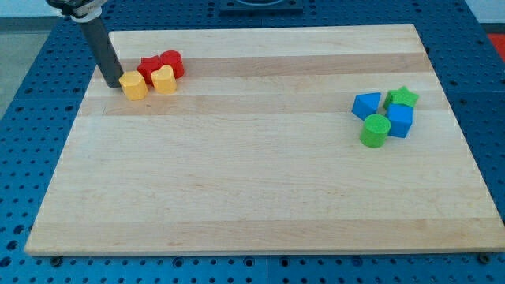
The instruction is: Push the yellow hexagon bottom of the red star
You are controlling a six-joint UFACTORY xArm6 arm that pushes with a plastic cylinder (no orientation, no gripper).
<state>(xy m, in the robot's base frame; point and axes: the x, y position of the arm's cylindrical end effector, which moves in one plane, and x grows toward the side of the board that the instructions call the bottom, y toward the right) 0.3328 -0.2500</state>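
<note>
Wooden board [252, 189] — my tip [113, 84] touches yellow hexagon [133, 85]'s left; no claw visible.

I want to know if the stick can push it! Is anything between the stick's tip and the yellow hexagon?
No. In the camera view my tip sits right against the yellow hexagon, on its left side, with nothing between them.

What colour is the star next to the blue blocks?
Green. The star shows clearly in the camera view, at the right.

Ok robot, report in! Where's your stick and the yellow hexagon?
My tip at yellow hexagon's left edge. Hexagon below-left of red star, beside it. Other yellow block right of hexagon, below the star.
</note>
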